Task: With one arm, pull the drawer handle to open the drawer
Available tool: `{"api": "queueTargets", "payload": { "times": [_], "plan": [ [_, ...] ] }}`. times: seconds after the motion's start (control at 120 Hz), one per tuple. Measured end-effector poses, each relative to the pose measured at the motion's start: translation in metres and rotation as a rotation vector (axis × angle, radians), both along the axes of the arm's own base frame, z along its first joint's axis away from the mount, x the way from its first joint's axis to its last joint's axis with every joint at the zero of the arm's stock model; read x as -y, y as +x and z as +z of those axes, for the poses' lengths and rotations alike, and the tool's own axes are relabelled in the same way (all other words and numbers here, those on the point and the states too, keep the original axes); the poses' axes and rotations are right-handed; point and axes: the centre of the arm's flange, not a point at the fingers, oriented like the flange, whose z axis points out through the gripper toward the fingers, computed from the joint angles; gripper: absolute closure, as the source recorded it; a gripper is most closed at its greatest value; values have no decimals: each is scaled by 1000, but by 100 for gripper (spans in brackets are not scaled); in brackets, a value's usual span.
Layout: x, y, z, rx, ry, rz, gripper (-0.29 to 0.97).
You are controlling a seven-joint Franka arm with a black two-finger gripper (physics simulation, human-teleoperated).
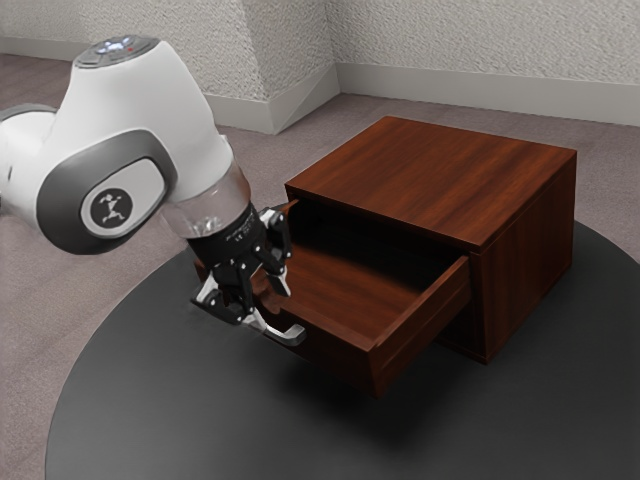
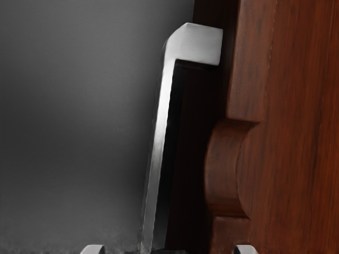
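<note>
- A round dark surface (image 1: 150,420) stands on a carpeted floor (image 1: 320,130) before a pale rough wall (image 1: 450,35). It carries a brown wooden cabinet (image 1: 440,170) on the side toward the exterior view's right.
- The drawer (image 1: 340,290) stands pulled well out of the cabinet toward the exterior view's left. Its bare wooden bottom is open to sight, so the task looks largely done.
- The white arm (image 1: 120,170) reaches down to the drawer's front end, placing the pincer (image 1: 240,312) at the silver handle (image 1: 285,333).
- In the wrist view the handle (image 2: 159,159) is a bent metal bar standing off the drawer front (image 2: 286,132), with a dark gap behind it. That gap is what gives a finger room to hook in.
- The pincer's fingers are apart. Two pale fingertips (image 2: 91,248) show well apart at the wrist view's edge, with the bar between them and not squeezed from both sides.
- I judge this a hooking hold: the pull goes straight along the drawer's run, so a clamp is not needed.
- The risk is the bar slipping off the finger if the hand tilts.
</note>
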Motion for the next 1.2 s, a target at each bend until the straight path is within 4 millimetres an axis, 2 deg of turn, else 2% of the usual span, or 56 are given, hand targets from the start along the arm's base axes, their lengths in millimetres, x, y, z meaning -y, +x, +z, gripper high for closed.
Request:
{"api": "queueTargets", "payload": {
  "times": [0.092,0.183,0.242,0.275,0.317,0.358,0.408,0.5,0.567,0.683,0.75,0.842,1.008,1.2],
  "plan": [
    [6,19,24,27,-5,3,27],
    [14,23,53,66,-4,-1,19],
    [44,17,88,107,-1,-51,15],
    [64,19,117,136,-8,-84,13],
    [76,18,143,145,-11,-108,11],
    [78,13,155,133,13,-130,10],
    [70,7,166,122,61,-165,8],
    [38,0,179,92,134,-236,6],
    [2,5,172,38,166,-276,5],
    [-75,34,122,-104,157,-360,4],
    [-114,41,91,-173,152,-430,4],
    [-160,36,79,-188,126,-521,3],
    [-224,24,72,-173,108,-660,3],
    [-279,4,72,-165,124,-770,2]
  ]
}}
